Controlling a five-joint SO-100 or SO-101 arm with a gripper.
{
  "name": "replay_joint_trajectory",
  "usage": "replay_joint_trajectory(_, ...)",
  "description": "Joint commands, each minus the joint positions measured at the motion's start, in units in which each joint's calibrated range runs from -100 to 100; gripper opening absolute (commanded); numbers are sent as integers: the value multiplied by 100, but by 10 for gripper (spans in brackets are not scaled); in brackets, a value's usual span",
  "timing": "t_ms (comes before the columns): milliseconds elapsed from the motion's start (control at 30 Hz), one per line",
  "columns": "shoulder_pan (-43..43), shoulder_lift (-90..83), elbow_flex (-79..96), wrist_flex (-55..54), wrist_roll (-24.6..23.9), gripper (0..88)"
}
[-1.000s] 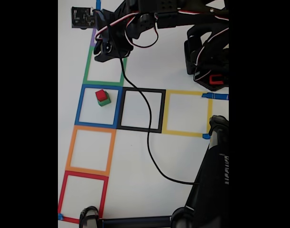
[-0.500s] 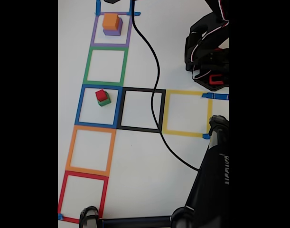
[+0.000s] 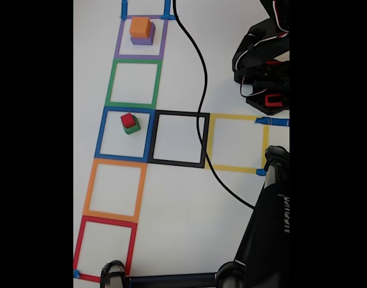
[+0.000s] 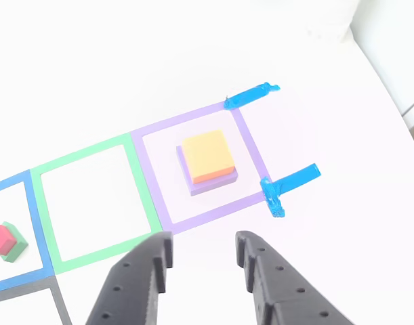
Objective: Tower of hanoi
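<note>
Small block [image 4: 207,158] atop larger block [image 4: 213,183]

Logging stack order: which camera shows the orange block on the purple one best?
The other view: the orange block sits close and large, the purple block edging out beneath it. The fixed view shows the pair small, near its top edge.

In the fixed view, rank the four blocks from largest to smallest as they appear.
1. purple block, showing beneath the orange one
2. orange block, close in size
3. green block
4. red block, close to the green; it sits nearer the camera
</note>
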Motion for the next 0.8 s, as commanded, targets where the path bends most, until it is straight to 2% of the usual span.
replay_joint_trajectory(0,371,-378,998,-723,54,218)
replay_joint_trajectory(167,467,-523,2298,-2157,54,230)
replay_joint_trajectory(267,534,-588,3153,-3153,54,197)
replay_joint_trajectory(333,611,-604,3762,-3946,54,246)
replay_joint_trajectory(500,832,-362,4725,-5363,54,274)
replay_joint_trajectory(533,860,-289,4834,-5622,54,301)
replay_joint_trajectory(633,985,-6,4953,-6011,54,431)
replay_joint_trajectory(767,1129,236,5371,-6659,54,457)
